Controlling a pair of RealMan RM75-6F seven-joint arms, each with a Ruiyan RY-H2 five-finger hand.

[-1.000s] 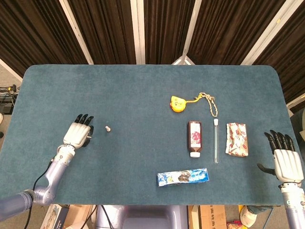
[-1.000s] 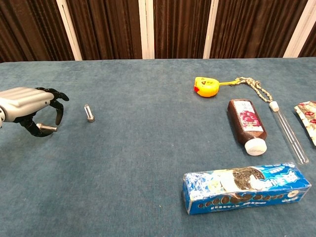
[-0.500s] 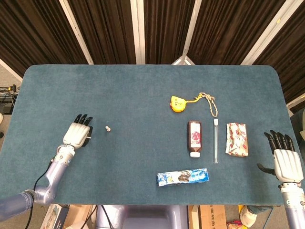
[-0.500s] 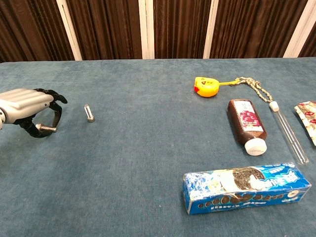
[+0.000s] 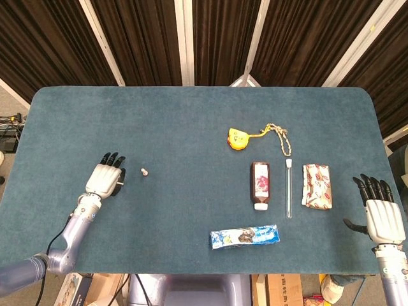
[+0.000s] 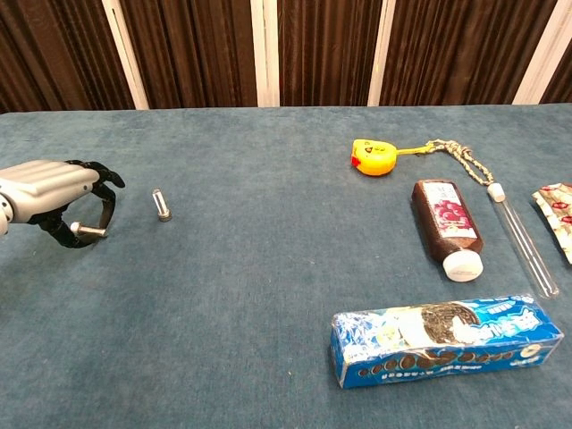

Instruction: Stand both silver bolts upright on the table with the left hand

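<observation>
Bolts are the job. One silver bolt (image 6: pixel 161 204) already stands up near the left edge of the blue surface (image 5: pixel 191 115), so it needs no more help. The left robot hand (image 6: pixel 55 198) sits just beside it, pinching the other bolt (image 6: pixel 86 230) lying sideways under its curled fingers, likely to tip it up next. The right robot hand (image 5: pixel 381 215) rests open at the right edge, fingers spread, holding nothing, because this job is not for it.
</observation>
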